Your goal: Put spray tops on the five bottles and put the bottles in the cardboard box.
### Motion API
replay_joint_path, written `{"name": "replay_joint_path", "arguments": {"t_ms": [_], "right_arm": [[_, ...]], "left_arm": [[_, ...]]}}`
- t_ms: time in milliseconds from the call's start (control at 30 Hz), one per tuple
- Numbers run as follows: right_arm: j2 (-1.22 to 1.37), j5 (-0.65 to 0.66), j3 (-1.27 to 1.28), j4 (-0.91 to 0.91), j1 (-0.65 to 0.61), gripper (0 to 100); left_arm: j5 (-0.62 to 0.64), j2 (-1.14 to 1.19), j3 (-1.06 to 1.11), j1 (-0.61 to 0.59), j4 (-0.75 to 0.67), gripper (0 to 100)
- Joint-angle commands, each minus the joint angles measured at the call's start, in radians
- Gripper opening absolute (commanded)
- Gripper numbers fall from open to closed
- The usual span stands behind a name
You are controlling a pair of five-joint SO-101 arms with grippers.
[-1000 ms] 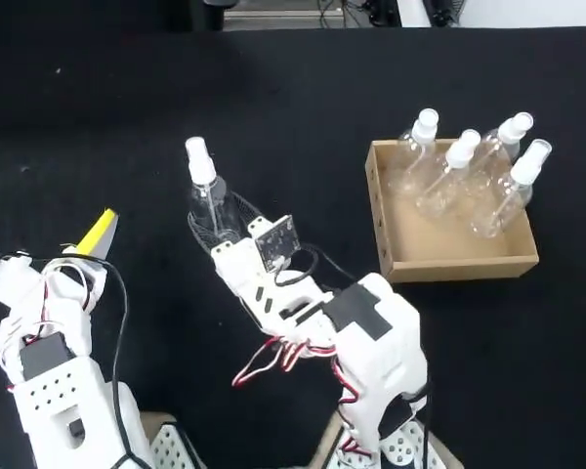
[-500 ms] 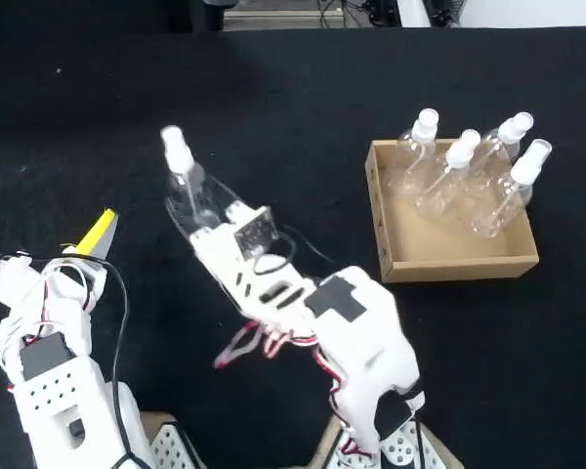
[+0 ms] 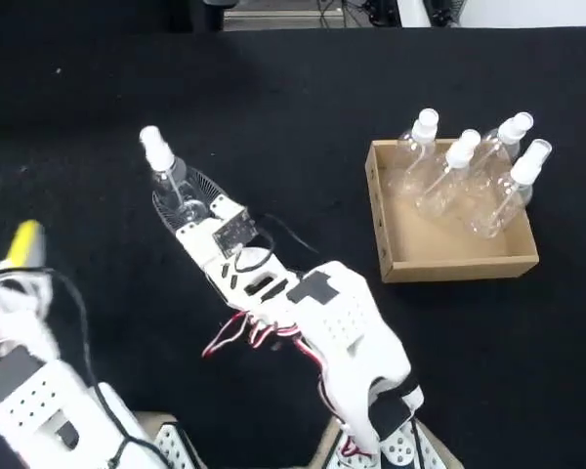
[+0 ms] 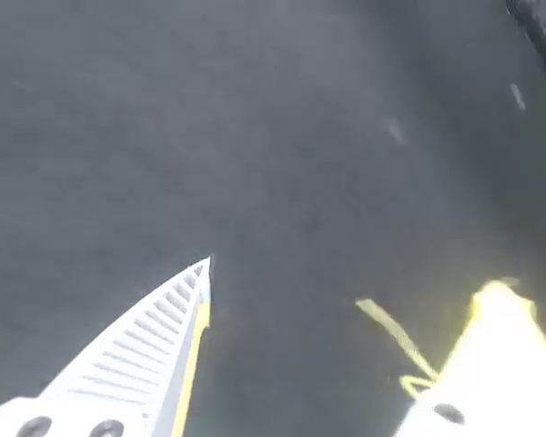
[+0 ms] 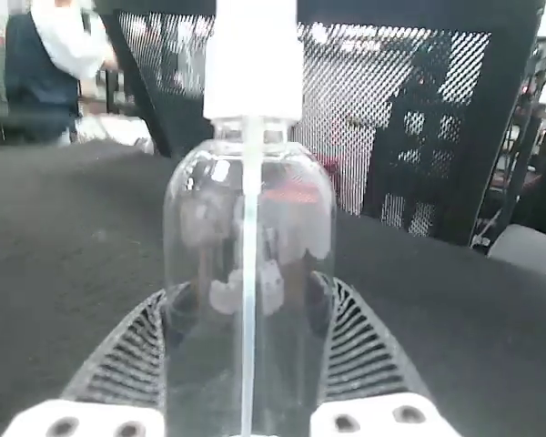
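High view is showing the right tool [image 3: 179, 203] clamping around the clear plastic bottle with white spray top [image 3: 162, 172], well apart from the brown cardboard box [image 3: 379, 220], so carrying it steadily and lowering it into the box's bare near end is looking wisest.
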Motion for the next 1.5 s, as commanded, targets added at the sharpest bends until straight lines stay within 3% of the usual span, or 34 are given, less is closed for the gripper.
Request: {"name": "replay_joint_path", "arguments": {"t_ms": [0, 100, 333, 533, 900, 1100, 1200, 1267, 1467], "right_arm": [[0.019, 0.051, -0.101, 0.034, -0.025, 1.6], [0.042, 0.084, -0.125, 0.046, -0.026, 1.6], [0.042, 0.086, -0.124, 0.041, -0.026, 1.9], [0.041, 0.081, -0.099, 0.04, -0.026, 18.9], [0.042, 0.08, -0.07, -0.041, -0.026, 19.4], [0.042, 0.08, -0.064, -0.049, -0.028, 18.7], [0.041, 0.08, -0.062, -0.063, -0.025, 9.0], [0.041, 0.08, -0.047, -0.146, -0.023, 0.6], [0.001, 0.153, 0.15, -0.43, -0.055, 2.2]], "left_arm": [[0.006, -0.014, -0.104, -0.137, -0.015, 28], [0.008, -0.014, -0.116, -0.157, -0.015, 24], [0.054, -0.014, -0.162, -0.157, 0.049, 28], [0.054, -0.014, -0.179, -0.157, 0.072, 28], [0.054, -0.014, -0.177, -0.157, 0.069, 28], [0.054, -0.014, -0.177, -0.157, 0.068, 28], [0.054, -0.014, -0.177, -0.157, 0.068, 28], [0.054, -0.014, -0.177, -0.157, 0.068, 28], [0.055, -0.014, -0.17, -0.148, 0.068, 28]]}}
